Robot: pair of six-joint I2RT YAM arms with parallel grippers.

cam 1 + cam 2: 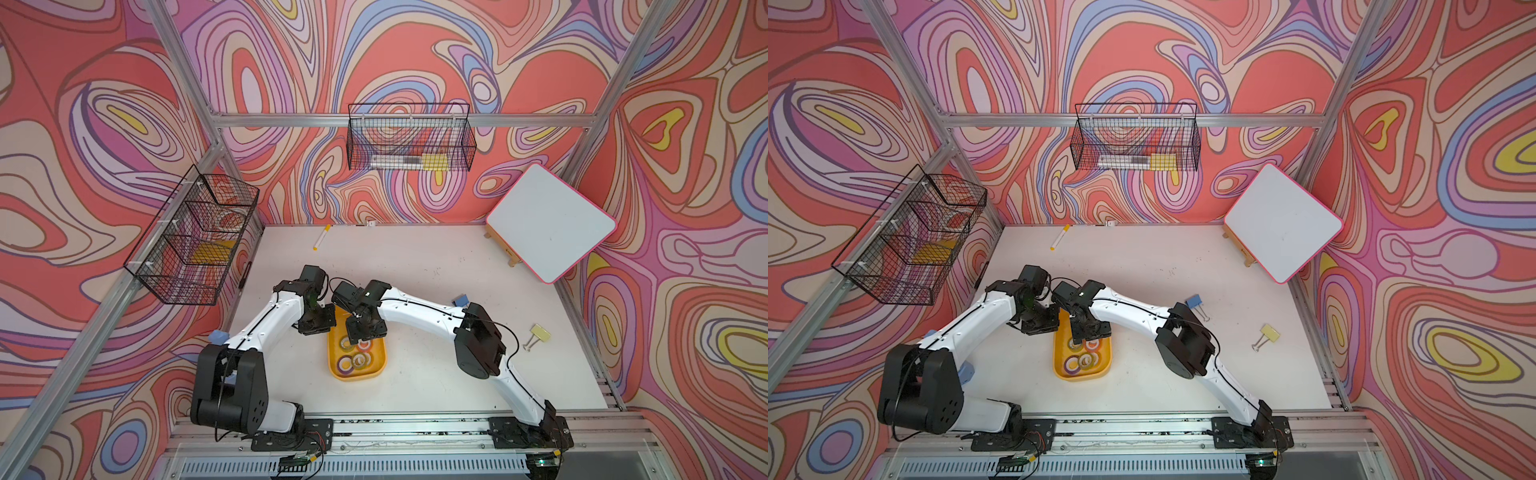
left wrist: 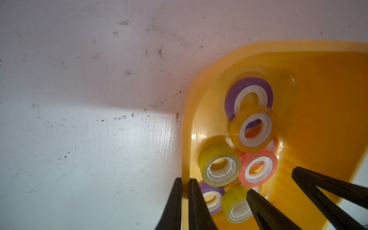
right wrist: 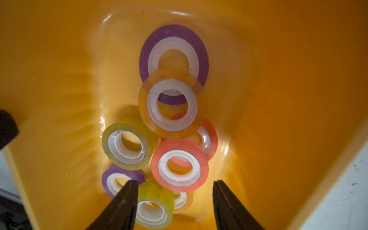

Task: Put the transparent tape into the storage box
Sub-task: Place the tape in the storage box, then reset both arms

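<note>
The storage box (image 1: 357,375) (image 1: 1081,375) is a shallow yellow-orange tray on the white table between both arms. Several transparent tape rolls (image 1: 352,360) (image 3: 157,159) lie inside it, tinted purple, amber, yellow-green and red-orange. My left gripper (image 2: 185,179) is shut on the tray's rim (image 2: 186,139), one finger on each side of the wall. My right gripper (image 3: 175,182) hangs open over the tray. A yellow-green roll (image 3: 157,193) lies on the tray floor beside one of its fingers, clear of the other. Both top views show the wrists covering the tray's far half.
A blue binder clip (image 1: 1194,300) and a yellow binder clip (image 1: 539,332) lie on the table to the right. A marker (image 1: 322,237) lies near the back wall. A whiteboard (image 1: 550,222) leans at the back right. Black wire baskets (image 1: 409,137) (image 1: 195,237) hang on the walls.
</note>
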